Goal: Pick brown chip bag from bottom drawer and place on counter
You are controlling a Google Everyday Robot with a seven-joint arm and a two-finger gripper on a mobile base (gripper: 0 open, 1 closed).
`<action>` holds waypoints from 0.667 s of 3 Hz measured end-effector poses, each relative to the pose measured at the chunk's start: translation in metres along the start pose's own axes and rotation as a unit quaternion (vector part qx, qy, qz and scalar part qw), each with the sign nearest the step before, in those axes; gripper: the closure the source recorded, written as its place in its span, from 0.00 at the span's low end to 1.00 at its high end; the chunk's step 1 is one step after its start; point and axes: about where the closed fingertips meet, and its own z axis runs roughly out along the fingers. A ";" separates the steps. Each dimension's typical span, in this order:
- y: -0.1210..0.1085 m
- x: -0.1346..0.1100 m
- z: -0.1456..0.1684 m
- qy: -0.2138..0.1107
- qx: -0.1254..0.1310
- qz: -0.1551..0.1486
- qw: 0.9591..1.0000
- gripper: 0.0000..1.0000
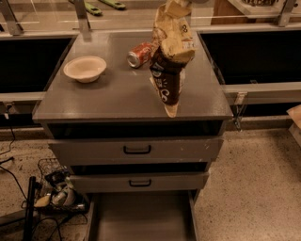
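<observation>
The brown chip bag (168, 70) hangs upright over the right half of the counter (113, 96), dark brown in the middle with pale crumpled ends. Its lower tip reaches down to the counter surface near the front edge. My gripper (181, 3) is at the very top edge of the view, mostly cut off, shut on the bag's upper end. The bottom drawer (141, 216) stands pulled open below, showing a bare grey floor.
A red soda can (139, 54) lies on its side just left of the bag, and a pale bowl (84, 68) sits at the counter's left. The two upper drawers (136, 149) are closed. Cables and a wire basket (56, 188) clutter the floor at left.
</observation>
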 end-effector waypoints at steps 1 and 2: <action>0.000 0.000 0.000 0.000 0.000 0.000 1.000 1.00; 0.000 0.008 0.029 0.001 -0.026 0.013 1.000 1.00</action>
